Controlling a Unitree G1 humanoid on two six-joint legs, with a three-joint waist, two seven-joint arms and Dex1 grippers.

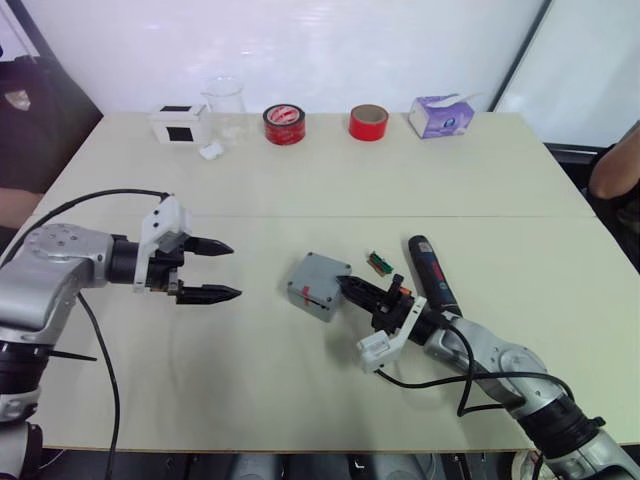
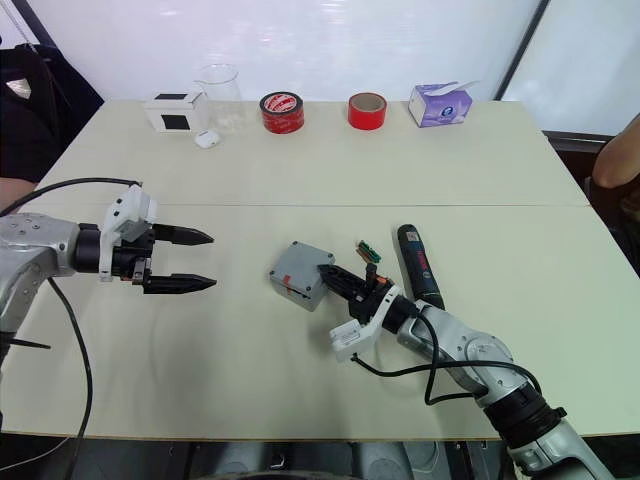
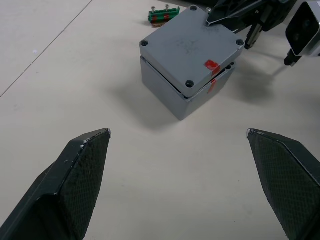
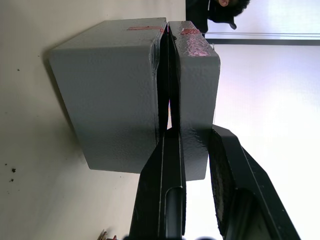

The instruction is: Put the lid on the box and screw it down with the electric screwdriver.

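Note:
The grey box [image 1: 312, 292] stands at mid-table, with red marks on one side. The grey lid [image 3: 190, 42] lies on top of it, slightly raised at the corner on the right gripper's side. My right gripper [image 1: 346, 286] is at that corner. One finger [image 4: 165, 165] is in the gap under the lid and the other presses its top face, so the gripper is shut on the lid's edge. The black electric screwdriver [image 1: 432, 272] lies just right of the box, beside my right arm. My left gripper [image 1: 226, 270] hovers open to the left of the box, nothing between its fingers.
A small green connector [image 1: 378, 262] lies between box and screwdriver. Along the far edge stand a white box with a black square [image 1: 180, 124], a clear beaker [image 1: 225, 103], two red tape rolls [image 1: 285, 124], [image 1: 368, 122] and a tissue box [image 1: 441, 115]. A person's arm [image 1: 615, 170] is at the right edge.

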